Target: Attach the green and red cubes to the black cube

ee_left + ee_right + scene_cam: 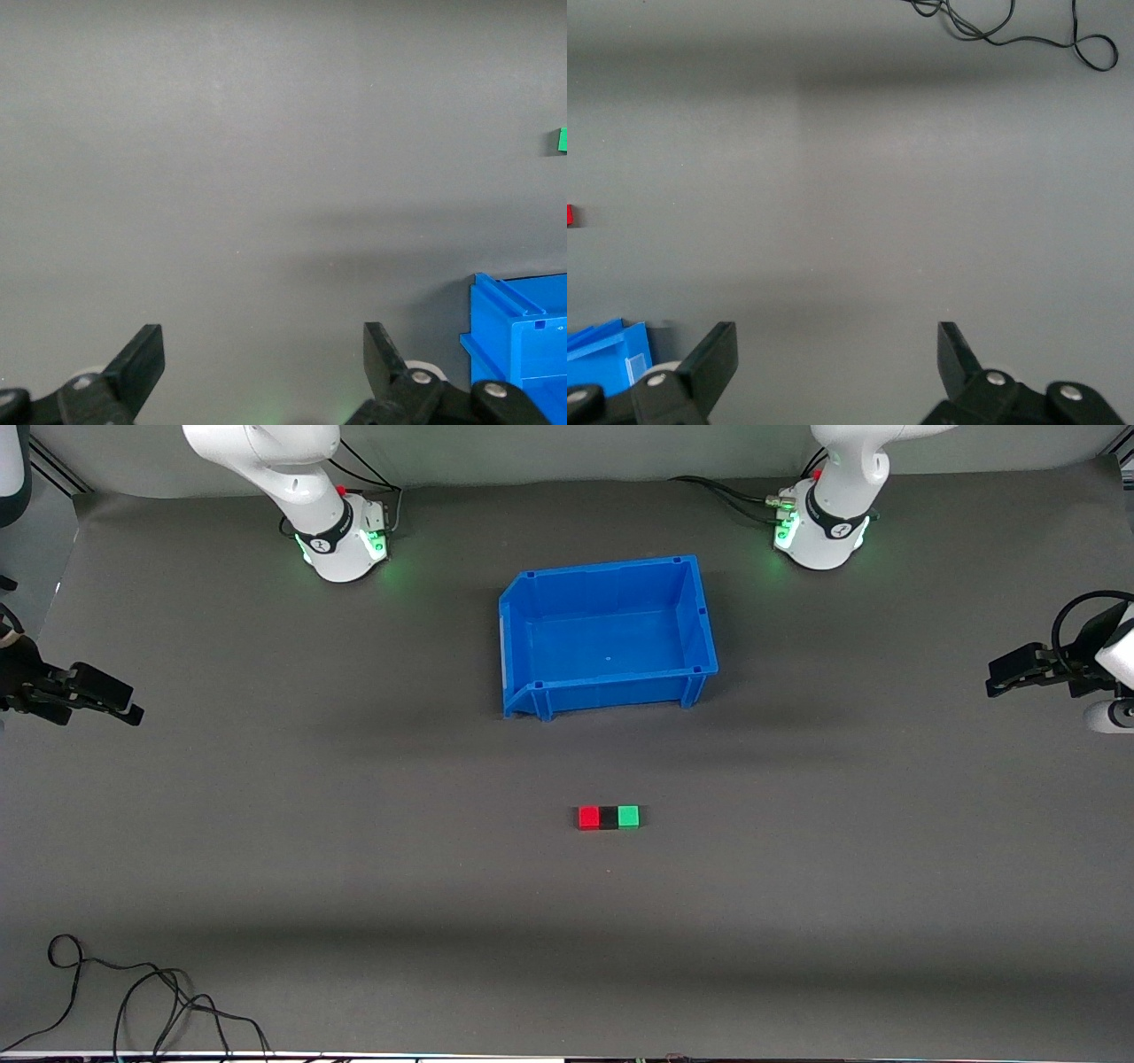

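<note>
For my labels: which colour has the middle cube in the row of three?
Black, between the red cube and green cube; front view shows it best.

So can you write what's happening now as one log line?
cubes: red cube | black cube | green cube touching in a row | blue bin empty | left gripper open | right gripper open

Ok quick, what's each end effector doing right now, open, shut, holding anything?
Left end effector: open, empty, over bare mat at the left arm's end of the table.
Right end effector: open, empty, over bare mat at the right arm's end.
</note>
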You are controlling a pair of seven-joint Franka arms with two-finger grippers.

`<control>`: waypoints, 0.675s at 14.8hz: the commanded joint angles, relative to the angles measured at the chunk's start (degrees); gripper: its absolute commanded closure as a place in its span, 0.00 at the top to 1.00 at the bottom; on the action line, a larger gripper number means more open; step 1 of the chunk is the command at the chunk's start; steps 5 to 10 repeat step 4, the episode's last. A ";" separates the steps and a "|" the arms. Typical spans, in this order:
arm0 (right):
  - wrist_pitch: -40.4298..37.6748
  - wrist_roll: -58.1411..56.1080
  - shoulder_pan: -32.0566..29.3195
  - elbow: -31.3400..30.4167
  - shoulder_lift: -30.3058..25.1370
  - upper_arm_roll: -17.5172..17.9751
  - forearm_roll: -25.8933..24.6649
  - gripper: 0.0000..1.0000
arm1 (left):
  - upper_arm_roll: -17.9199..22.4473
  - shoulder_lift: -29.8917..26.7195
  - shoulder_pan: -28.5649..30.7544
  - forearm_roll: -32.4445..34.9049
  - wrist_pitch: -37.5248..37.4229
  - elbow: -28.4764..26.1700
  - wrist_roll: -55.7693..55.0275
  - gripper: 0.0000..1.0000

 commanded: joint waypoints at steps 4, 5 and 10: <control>-0.98 -1.07 -0.02 -0.09 -0.69 0.23 -0.37 1.00 | -0.08 1.04 -0.23 -0.19 1.39 0.15 0.02 1.00; -0.98 -1.07 -0.02 -0.09 -0.69 0.23 -0.37 1.00 | -0.08 1.04 -0.23 -0.19 1.39 0.15 0.02 1.00; -0.98 -1.07 -0.02 -0.09 -0.69 0.23 -0.37 1.00 | -0.08 1.04 -0.23 -0.19 1.39 0.15 0.02 1.00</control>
